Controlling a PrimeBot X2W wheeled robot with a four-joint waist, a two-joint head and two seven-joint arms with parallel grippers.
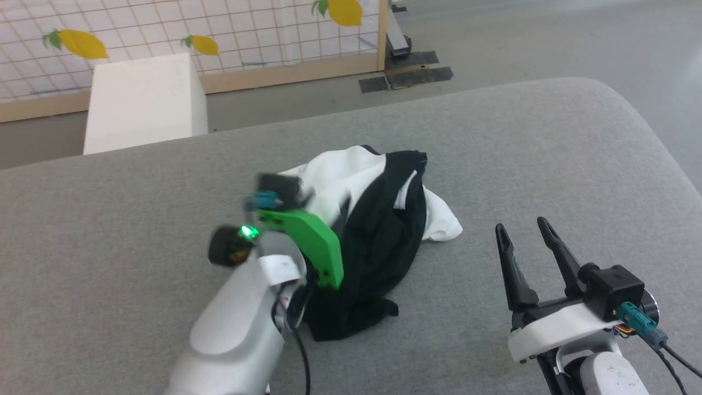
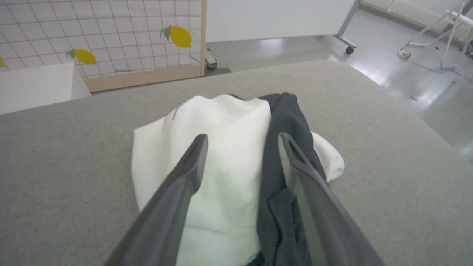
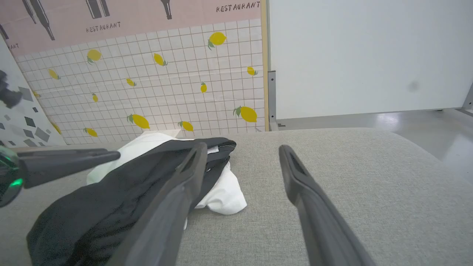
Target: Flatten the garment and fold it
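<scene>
1. In the left wrist view, we are seeing the left end effector (image 2: 242, 140) standing wide open. Its two dark fingers (image 2: 177, 192) are spread well apart and are pinching nothing. The garment (image 2: 229, 166) is lying bunched on the grey table (image 2: 55, 166), directly beneath and ahead of this end effector. White cloth is showing between the fingers, and a black fold is running along the inner side of the right-hand one. We cannot tell whether the fingers are touching the cloth.

2. In the right wrist view, we are finding the right end effector (image 3: 242, 147) open just as wide and holding nothing, with bare table showing between its fingers. The garment (image 3: 111, 192) is lying to its left, partly behind the left-hand finger, with black cloth on top and a white corner poking out toward the gap. A finger of the left end effector (image 3: 66, 162) is reaching in from the left edge, above the black cloth.

3. In the head view, the right end effector (image 1: 521, 225) is pointing forward over bare table, and the garment (image 1: 378, 241) is lying apart from it on its left. The left arm's green mount (image 1: 312, 247) is showing blurred at the garment's left edge, and we cannot make out its fingers here. Beyond the table, a white box (image 1: 142, 101) is standing before a lemon-patterned panel (image 1: 247, 33).
</scene>
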